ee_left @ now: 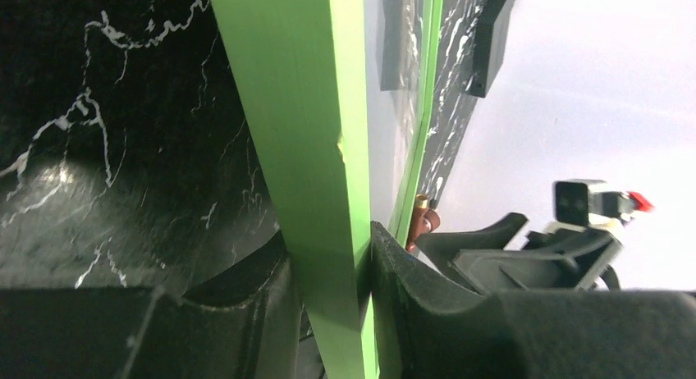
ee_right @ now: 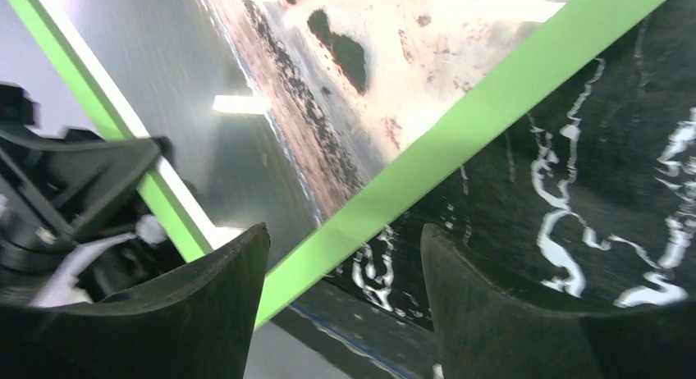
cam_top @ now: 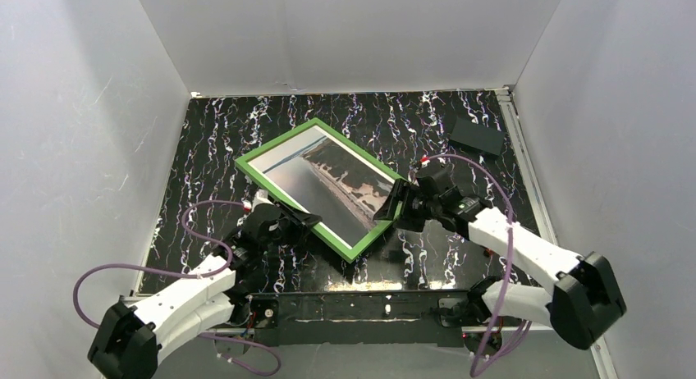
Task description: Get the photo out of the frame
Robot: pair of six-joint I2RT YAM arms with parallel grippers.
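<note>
The frame (cam_top: 275, 141), a large rectangle with a narrow bright green border, is held tilted above the black marbled table (cam_top: 205, 149). The photo (cam_top: 324, 178) sits inside it, a grey-beige scene with a pale band. My left gripper (cam_top: 287, 219) is shut on the frame's near-left edge; in the left wrist view the fingers (ee_left: 328, 248) pinch the green bar (ee_left: 304, 149). My right gripper (cam_top: 394, 208) is open at the frame's right edge. In the right wrist view its jaws (ee_right: 345, 231) stand wide apart around the green bar (ee_right: 492, 100), with the photo (ee_right: 369, 67) beyond.
A flat black rectangular piece (cam_top: 478, 135) lies at the back right of the table. White walls close in the left, back and right sides.
</note>
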